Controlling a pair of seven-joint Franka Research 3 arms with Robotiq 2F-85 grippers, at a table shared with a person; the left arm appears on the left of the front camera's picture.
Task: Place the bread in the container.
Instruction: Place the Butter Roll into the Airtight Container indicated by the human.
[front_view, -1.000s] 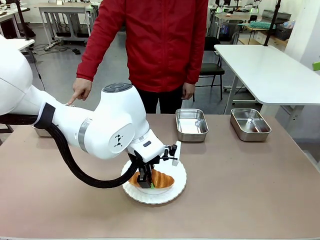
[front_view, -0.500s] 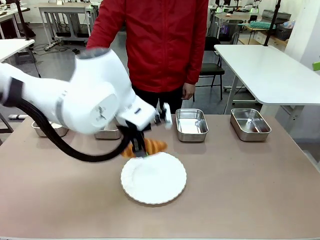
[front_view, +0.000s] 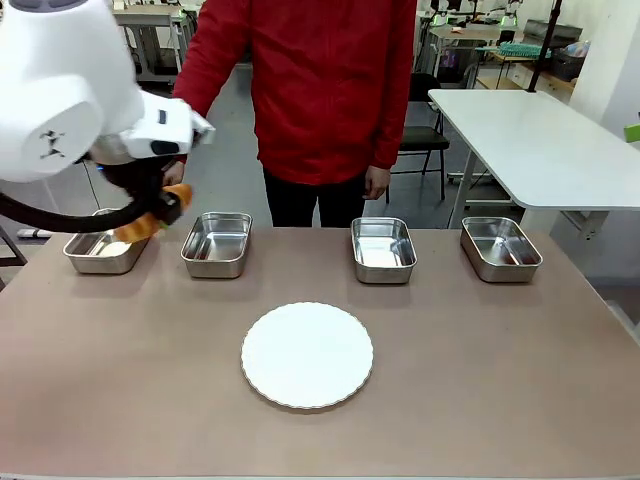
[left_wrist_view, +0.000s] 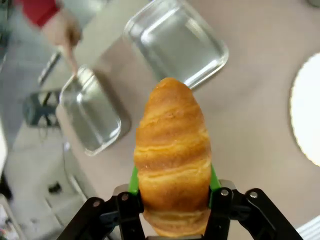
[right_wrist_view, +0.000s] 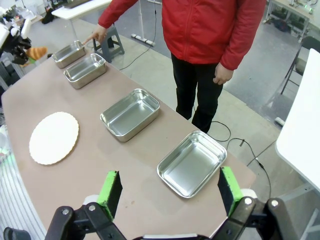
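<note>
My left gripper (front_view: 163, 210) is shut on the bread (front_view: 135, 230), a golden-brown croissant held in the air above the table's far left. In the left wrist view the bread (left_wrist_view: 172, 135) stands up between the green pads (left_wrist_view: 133, 181) of the left gripper (left_wrist_view: 172, 186). Below and beyond it lies the container (left_wrist_view: 92, 115), the leftmost steel pan (front_view: 105, 250), with a person's finger (left_wrist_view: 70, 55) pointing at its rim. My right gripper (right_wrist_view: 170, 192) hangs open and holds nothing, high over the table's right end.
Three more steel pans (front_view: 217, 243) (front_view: 383, 248) (front_view: 500, 247) line the far edge. A bare white plate (front_view: 307, 355) sits mid-table. A person in a red jacket (front_view: 320, 90) stands across the table.
My left arm lifted the bread off the white plate and carried it up and to the left, to above the leftmost pans. The plate is now bare.
</note>
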